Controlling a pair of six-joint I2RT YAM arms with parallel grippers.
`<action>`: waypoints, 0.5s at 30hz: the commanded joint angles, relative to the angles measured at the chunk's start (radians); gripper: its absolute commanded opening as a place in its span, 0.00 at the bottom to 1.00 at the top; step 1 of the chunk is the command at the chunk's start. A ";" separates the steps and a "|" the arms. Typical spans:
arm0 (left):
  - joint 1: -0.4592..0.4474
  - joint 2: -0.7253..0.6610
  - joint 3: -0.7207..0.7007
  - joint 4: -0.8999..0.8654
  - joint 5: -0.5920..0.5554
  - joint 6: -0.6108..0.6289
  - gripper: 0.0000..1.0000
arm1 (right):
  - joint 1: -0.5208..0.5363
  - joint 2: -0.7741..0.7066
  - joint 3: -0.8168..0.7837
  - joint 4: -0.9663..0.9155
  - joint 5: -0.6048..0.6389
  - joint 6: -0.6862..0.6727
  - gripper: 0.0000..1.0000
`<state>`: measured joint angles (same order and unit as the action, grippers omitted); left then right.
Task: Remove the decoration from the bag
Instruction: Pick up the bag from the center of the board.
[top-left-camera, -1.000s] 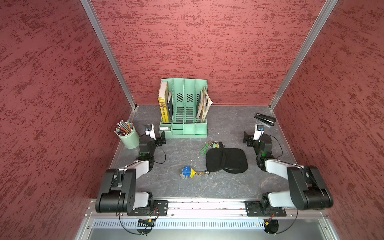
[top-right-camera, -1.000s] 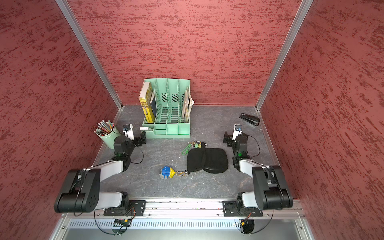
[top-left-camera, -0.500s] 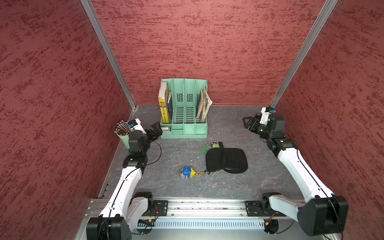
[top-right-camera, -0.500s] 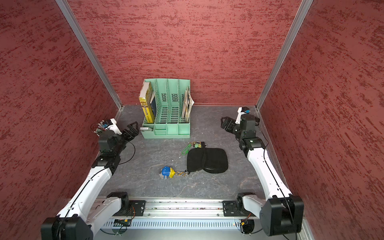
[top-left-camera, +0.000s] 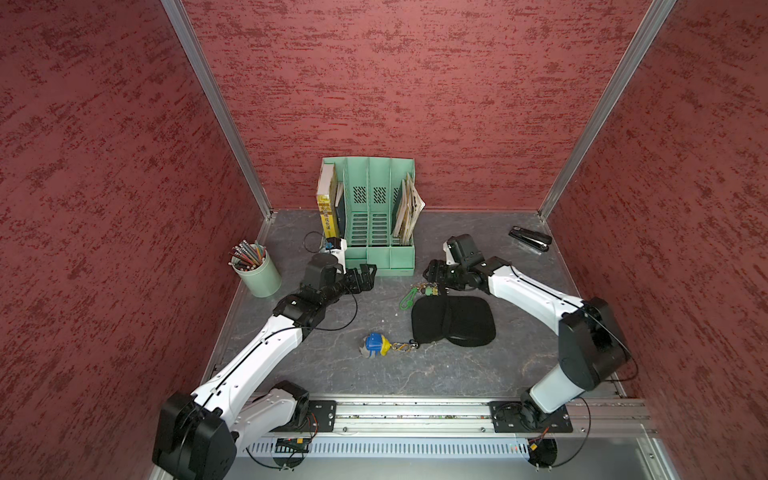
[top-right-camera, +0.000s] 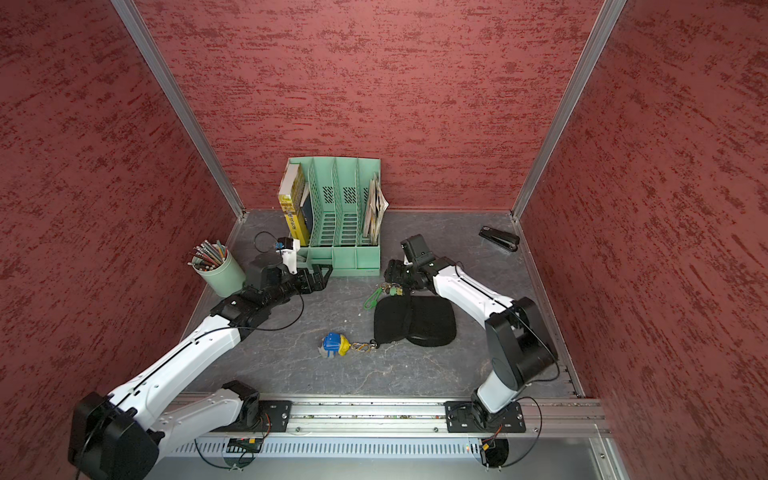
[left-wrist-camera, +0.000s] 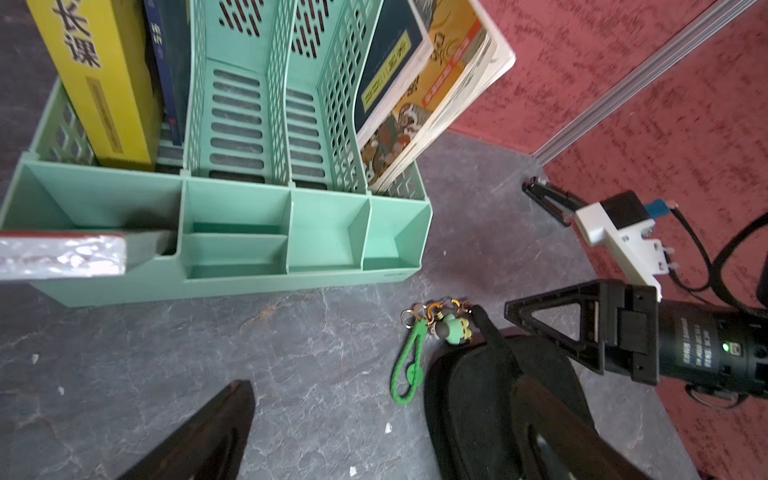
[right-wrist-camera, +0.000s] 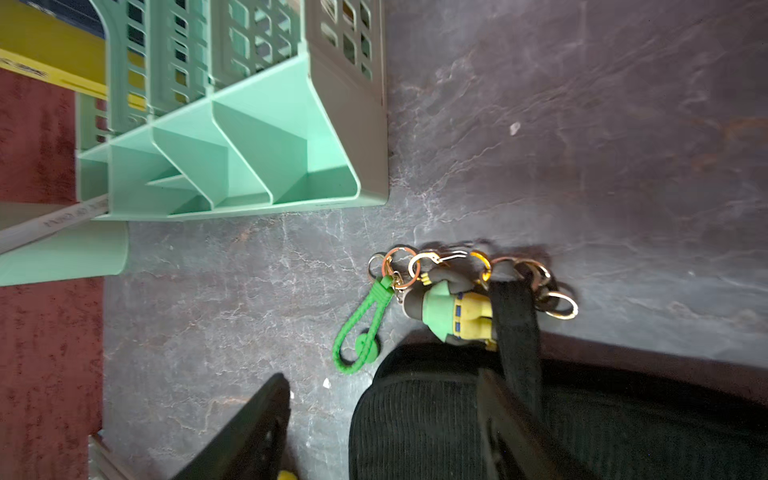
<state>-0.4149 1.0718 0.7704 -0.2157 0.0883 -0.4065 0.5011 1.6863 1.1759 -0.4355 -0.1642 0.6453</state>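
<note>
The bag (top-left-camera: 453, 320) lies flat mid-table, long axis left to right. Its strap (right-wrist-camera: 515, 324) points far, to rings (right-wrist-camera: 419, 262) holding a green figure (right-wrist-camera: 453, 316), and a blue-yellow charm (top-left-camera: 375, 345) is clipped at its near-left corner. Since half a second ago the right gripper (top-left-camera: 432, 276) and left gripper (top-left-camera: 369, 276) have swung in from the sides. The right, jaws spread, hovers by the rings, and the left gapes wide. Grey stone-look table (top-left-camera: 457, 382), red textured walls (top-left-camera: 415, 104).

Black bag (top-left-camera: 453, 320) flat; green charm (right-wrist-camera: 453, 311) on strap (right-wrist-camera: 515, 332).
</note>
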 joint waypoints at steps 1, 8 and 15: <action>-0.011 0.007 0.005 -0.005 0.016 0.027 1.00 | 0.002 0.062 0.050 -0.063 0.085 0.035 0.69; -0.027 0.037 0.015 0.012 0.022 0.035 1.00 | 0.008 0.067 0.062 -0.125 0.206 0.036 0.74; -0.039 0.051 0.017 0.017 0.027 0.042 1.00 | 0.007 0.121 0.076 -0.160 0.209 0.068 0.75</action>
<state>-0.4438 1.1172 0.7704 -0.2169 0.1066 -0.3847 0.5034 1.7844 1.2186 -0.5613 0.0032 0.6891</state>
